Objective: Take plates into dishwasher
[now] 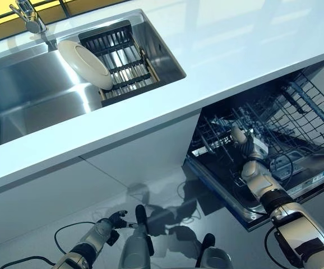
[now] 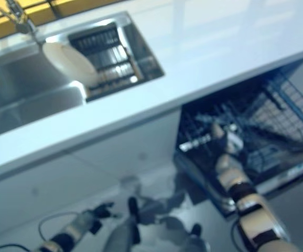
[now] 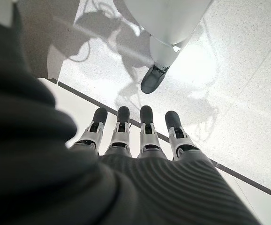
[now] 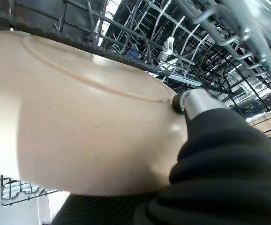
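In the right wrist view a cream plate [image 4: 79, 126] is covering most of the right robot hand [image 4: 191, 103], so only one dark fingertip is showing (the rest is lying behind the plate). The dishwasher rack [image 1: 274, 129] is running off the picture's right edge. The sink [image 1: 16, 95] is being cut off at the left.

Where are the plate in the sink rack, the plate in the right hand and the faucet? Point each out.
plate in the sink rack [image 1: 85, 63], left eye view, its face.
plate in the right hand [image 4: 79, 136], right wrist view, its underside.
faucet [image 1: 30, 17], left eye view, its body.
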`<state>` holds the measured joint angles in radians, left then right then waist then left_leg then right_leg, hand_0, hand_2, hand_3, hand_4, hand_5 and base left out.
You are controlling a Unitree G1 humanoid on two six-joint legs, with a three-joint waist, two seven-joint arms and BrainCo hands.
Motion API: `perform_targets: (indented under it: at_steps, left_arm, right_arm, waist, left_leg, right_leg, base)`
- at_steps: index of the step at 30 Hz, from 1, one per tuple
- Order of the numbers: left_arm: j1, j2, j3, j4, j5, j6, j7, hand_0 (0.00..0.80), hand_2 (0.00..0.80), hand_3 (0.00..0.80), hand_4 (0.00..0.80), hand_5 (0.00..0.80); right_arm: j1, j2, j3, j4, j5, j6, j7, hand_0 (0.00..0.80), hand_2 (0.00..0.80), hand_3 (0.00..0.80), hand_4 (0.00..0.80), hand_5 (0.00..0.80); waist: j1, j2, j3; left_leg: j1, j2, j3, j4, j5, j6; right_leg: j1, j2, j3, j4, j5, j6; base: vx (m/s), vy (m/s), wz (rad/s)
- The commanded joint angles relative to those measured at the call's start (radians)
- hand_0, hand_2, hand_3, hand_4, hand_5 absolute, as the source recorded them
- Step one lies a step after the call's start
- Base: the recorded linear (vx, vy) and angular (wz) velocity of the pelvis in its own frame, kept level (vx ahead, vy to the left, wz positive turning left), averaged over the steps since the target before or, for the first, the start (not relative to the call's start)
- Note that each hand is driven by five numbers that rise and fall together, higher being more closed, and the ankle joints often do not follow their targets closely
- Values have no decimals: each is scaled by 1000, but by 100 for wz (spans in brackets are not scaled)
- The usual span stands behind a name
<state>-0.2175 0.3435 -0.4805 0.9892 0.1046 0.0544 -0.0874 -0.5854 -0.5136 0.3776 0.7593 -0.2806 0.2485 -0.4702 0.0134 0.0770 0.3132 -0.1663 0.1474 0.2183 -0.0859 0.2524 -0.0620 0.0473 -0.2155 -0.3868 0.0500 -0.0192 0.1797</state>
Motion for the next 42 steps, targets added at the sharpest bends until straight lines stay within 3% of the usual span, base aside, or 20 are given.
perform_targets:
  at_steps: [1,25,42]
  left_arm:
    - [-79,-4,-20,32,20,-19,7,0,0,0,0,0]
    - [-96,-7,-51,58,-7,-41,11,0,0,0,0,0]
    - [-114,-6,-69,53,-49,-41,15,0,0,0,0,0]
  right_arm:
    - [-41,35,-1,34,34,-5,52,800,800,800,800,800]
    - [-80,61,-9,226,81,12,156,800,800,800,800,800]
    - [-105,60,-3,261,85,20,156,800,800,800,800,800]
  waist:
    - [39,10,45]
    - [57,29,63]
    - [52,45,81]
  left_leg:
    - [81,-42,22,-1,-131,-6]
    - [67,-62,10,-1,-137,2]
    - [52,-82,8,-1,-140,8]
  right_leg:
    - [-146,-46,25,145,12,-29]
    - [-182,-77,24,174,28,-27]
    - [-226,-104,48,213,57,-17]
  base:
    - [0,0,0]
    - [12,5,0]
    - [16,7,1]
